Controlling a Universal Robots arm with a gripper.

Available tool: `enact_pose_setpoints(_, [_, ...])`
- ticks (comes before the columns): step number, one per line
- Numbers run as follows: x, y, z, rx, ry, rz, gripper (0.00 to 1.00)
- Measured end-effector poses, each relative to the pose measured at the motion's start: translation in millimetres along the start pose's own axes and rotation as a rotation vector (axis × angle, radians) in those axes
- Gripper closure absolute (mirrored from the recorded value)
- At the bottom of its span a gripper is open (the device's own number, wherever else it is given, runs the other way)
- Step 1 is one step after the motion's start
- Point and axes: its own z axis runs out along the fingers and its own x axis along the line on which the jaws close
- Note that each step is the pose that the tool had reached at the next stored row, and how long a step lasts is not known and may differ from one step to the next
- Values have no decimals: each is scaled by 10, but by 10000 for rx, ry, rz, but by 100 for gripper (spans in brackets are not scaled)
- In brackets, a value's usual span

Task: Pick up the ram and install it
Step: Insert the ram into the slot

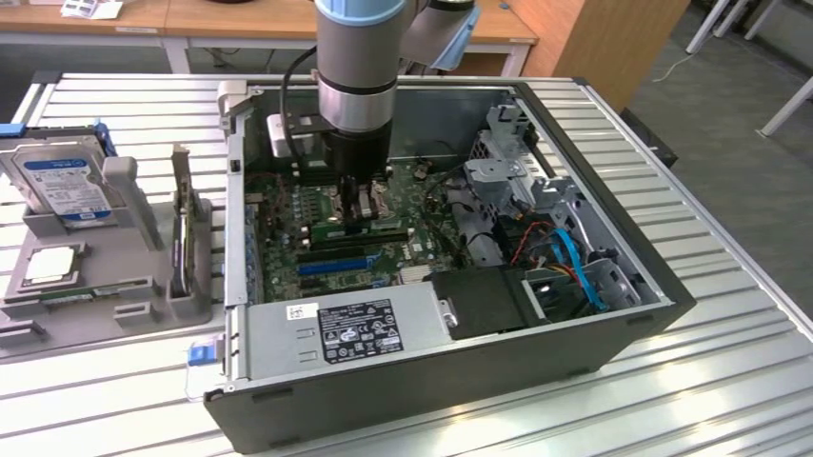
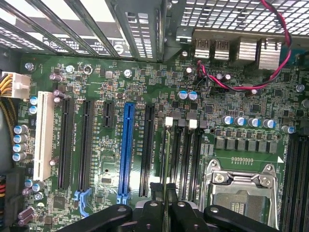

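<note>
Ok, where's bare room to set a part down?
Bare slatted table lies along the case at the exterior view's right, and at that view's lower left, by the grey tray. The tray is crowded with hard drive and card; inside the case, the pincer holds the ram.

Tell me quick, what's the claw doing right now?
Claw: closed on the ram, held edge-on over the memory slots.
</note>
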Motion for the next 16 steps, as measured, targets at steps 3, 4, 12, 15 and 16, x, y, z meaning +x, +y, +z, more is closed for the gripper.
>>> enact_pose_setpoints(3, [-1,11,3,2,-2,0,87])
enact_pose_setpoints(4, [-1,12,2,1,-1,-1,87])
enact_pose_setpoints(12, [0,13,20,-2,5,-1,87])
enact_pose_setpoints(15, [-1,13,23,-1,2,-1,87])
enact_pose_setpoints(16, [-1,13,24,-1,1,-1,87])
